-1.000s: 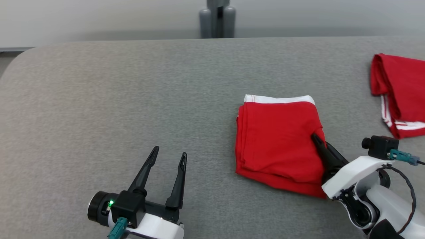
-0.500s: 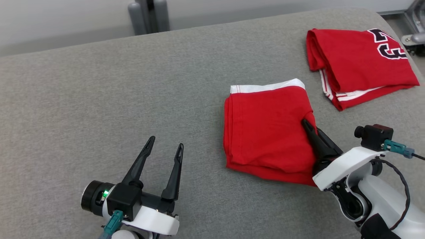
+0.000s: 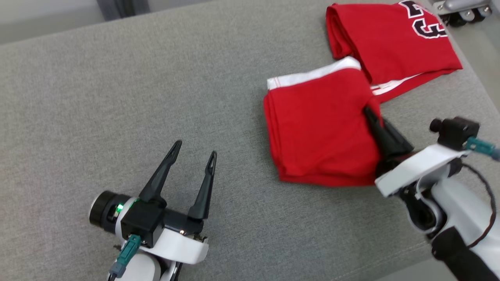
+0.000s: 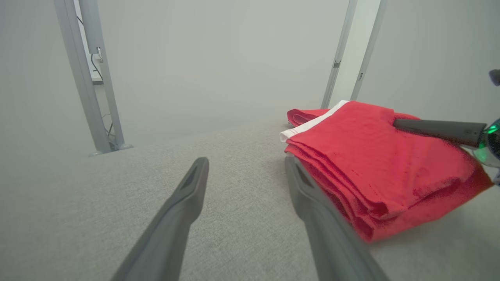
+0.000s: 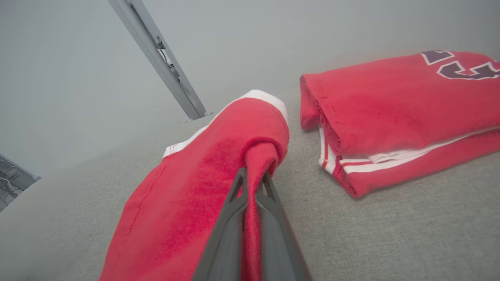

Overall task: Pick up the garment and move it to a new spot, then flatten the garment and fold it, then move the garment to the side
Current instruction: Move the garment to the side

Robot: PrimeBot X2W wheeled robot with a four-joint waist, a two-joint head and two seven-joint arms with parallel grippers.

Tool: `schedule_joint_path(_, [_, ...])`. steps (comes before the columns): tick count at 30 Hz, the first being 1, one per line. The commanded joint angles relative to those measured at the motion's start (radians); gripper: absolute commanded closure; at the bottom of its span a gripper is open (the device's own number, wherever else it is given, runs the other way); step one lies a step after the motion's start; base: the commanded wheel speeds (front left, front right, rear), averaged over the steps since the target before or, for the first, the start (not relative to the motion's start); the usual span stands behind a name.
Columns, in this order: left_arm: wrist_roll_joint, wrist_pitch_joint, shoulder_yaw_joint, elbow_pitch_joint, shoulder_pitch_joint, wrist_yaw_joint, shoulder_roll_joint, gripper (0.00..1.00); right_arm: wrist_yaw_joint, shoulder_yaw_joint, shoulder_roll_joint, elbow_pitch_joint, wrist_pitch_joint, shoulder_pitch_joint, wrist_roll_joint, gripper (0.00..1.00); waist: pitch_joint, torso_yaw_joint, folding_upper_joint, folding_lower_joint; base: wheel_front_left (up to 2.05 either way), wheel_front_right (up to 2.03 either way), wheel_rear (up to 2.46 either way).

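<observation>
- Folded red garment (image 3: 316, 132) lies right of centre on the grey padded table (image 3: 117, 86).
- Right gripper (image 3: 368, 111) is clamped on its right edge, cloth bunched between the fingers.
- Numbered red jersey (image 3: 390, 43) sits just beyond, crowding the far-right corner.
- Left gripper (image 3: 194, 149) is spread wide and empty, well to the garment's left.

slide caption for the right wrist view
Right gripper jaws shut on folded red garment beside numbered red jersey

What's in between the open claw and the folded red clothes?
Nothing but bare grey tabletop lies between the left claw and the folded red garment. The head view shows that gap.
</observation>
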Motion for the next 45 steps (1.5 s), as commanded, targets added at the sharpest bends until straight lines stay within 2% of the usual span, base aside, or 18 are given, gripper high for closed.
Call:
schedule_joint_path(1, [-0.001, -0.004, -0.007, -0.029, -0.035, -0.014, 0.000, 0.00, 0.000, -0.010, -0.019, -0.001, -0.005, -0.041, -0.017, 1.00, 0.037, 0.009, -0.0001, 0.0000, 0.00, 0.00, 0.00])
schedule_joint_path(10, [0.024, 0.000, -0.044, -0.133, -0.103, -0.025, 0.000, 0.00, 0.000, -0.065, -0.120, -0.026, -0.005, -0.172, -0.062, 1.00, 0.148, 0.053, -0.0001, 0.0000, 0.00, 0.00, 0.00])
schedule_joint_path(14, [0.040, 0.012, -0.051, -0.182, -0.127, -0.025, 0.012, 0.00, 0.000, -0.092, -0.192, -0.039, -0.005, -0.231, -0.074, 1.00, 0.200, 0.069, -0.0001, 0.0000, 0.00, 0.00, 0.00])
schedule_joint_path(23, [0.051, 0.028, -0.050, -0.241, -0.154, -0.019, 0.032, 0.00, 0.000, -0.112, -0.374, -0.025, -0.005, -0.334, -0.023, 1.00, 0.282, 0.087, -0.0001, 0.0000, 0.00, 0.00, 0.00])
schedule_joint_path(26, [0.057, 0.027, -0.048, -0.247, -0.154, -0.016, 0.043, 0.00, 0.000, -0.103, -0.412, 0.019, 0.002, -0.370, -0.040, 1.00, 0.295, 0.086, -0.0001, 0.0000, 0.00, 0.00, 0.00])
schedule_joint_path(27, [0.058, 0.028, -0.047, -0.247, -0.153, -0.015, 0.046, 0.00, 0.000, -0.085, -0.403, 0.014, 0.016, -0.379, -0.035, 1.00, 0.298, 0.086, -0.0001, 0.0000, 0.00, 0.00, 0.00])
schedule_joint_path(29, [0.060, 0.030, -0.046, -0.250, -0.156, -0.014, 0.053, 0.00, -0.001, -0.033, -0.440, 0.060, 0.035, -0.416, -0.148, 1.00, 0.305, 0.085, -0.0001, 0.0000, 0.00, 0.00, 0.00])
schedule_joint_path(33, [0.061, 0.039, -0.047, -0.258, -0.172, -0.014, 0.057, 0.00, 0.000, 0.021, -0.416, 0.179, 0.055, -0.495, -0.354, 1.00, 0.314, 0.085, -0.0001, 0.0000, 0.00, 0.00, 0.00])
schedule_joint_path(40, [0.055, 0.042, -0.057, -0.265, -0.180, -0.015, 0.061, 0.00, -0.001, -0.025, -0.336, 0.374, 0.039, -0.587, -0.647, 1.00, 0.306, 0.100, -0.0001, 0.0000, 0.00, 0.00, 0.00])
schedule_joint_path(42, [0.052, 0.040, -0.058, -0.263, -0.174, -0.012, 0.062, 0.00, -0.001, -0.041, -0.323, 0.401, 0.029, -0.589, -0.692, 1.00, 0.302, 0.105, -0.0001, 0.0000, 0.00, 0.00, 0.00])
schedule_joint_path(43, [0.049, 0.039, -0.059, -0.261, -0.172, -0.013, 0.062, 0.00, -0.001, -0.051, -0.319, 0.415, 0.028, -0.589, -0.711, 0.92, 0.300, 0.107, -0.0001, 0.0000, 0.00, 0.00, 0.00])
schedule_joint_path(44, [0.047, 0.039, -0.061, -0.259, -0.170, -0.014, 0.061, 0.00, -0.001, -0.059, -0.314, 0.427, 0.024, -0.588, -0.728, 0.59, 0.297, 0.110, -0.0001, 0.0000, 0.00, 0.00, 0.00])
schedule_joint_path(45, [0.045, 0.038, -0.063, -0.257, -0.169, -0.014, 0.060, 0.00, -0.001, -0.069, -0.309, 0.440, 0.020, -0.587, -0.745, 0.00, 0.293, 0.113, -0.0001, 0.0000, 0.00, 0.00, 0.00])
